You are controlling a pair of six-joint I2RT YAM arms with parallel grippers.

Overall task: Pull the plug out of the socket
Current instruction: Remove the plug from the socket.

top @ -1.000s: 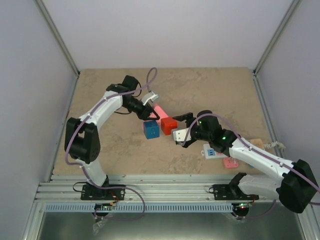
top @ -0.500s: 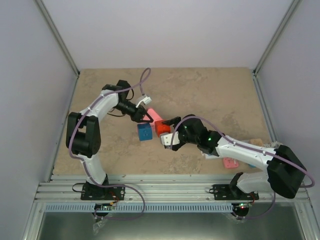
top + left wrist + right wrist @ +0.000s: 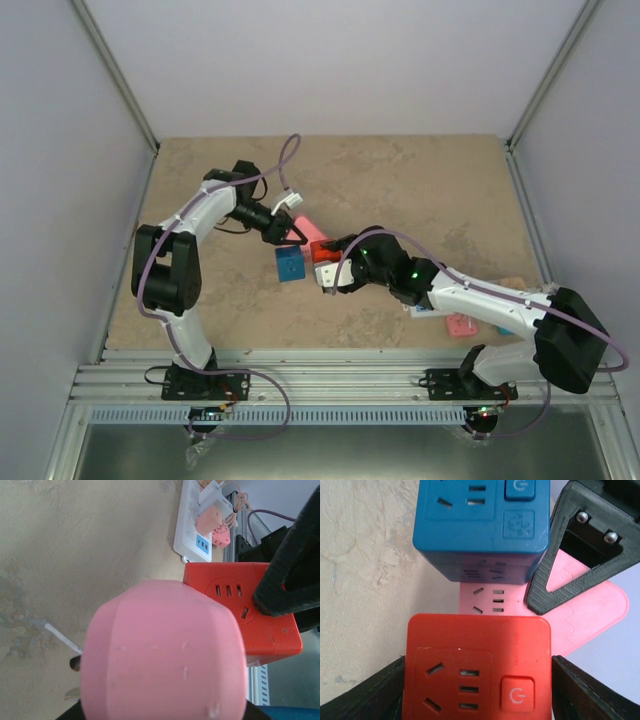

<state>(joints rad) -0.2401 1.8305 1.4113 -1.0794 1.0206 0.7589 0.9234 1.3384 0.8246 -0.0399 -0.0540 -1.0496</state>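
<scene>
Left gripper point(image 3: 293, 234) clamps the pink block point(image 3: 313, 229), steadying it; right gripper point(image 3: 326, 263) pinches the red cube point(image 3: 477, 650) between its fingers, likely to tug it off. Power strip point(image 3: 189, 527) lies well behind those fingers

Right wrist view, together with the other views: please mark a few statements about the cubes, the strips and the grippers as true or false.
1. The red cube lies between the fingers of the right gripper. True.
2. The blue cube has no button on its face. False: a power button sits at one corner of the face.
3. The left gripper holds the red cube. False: it grips the end of the pink strip.
4. A pinkish plug sits on the white power strip. True.
</scene>
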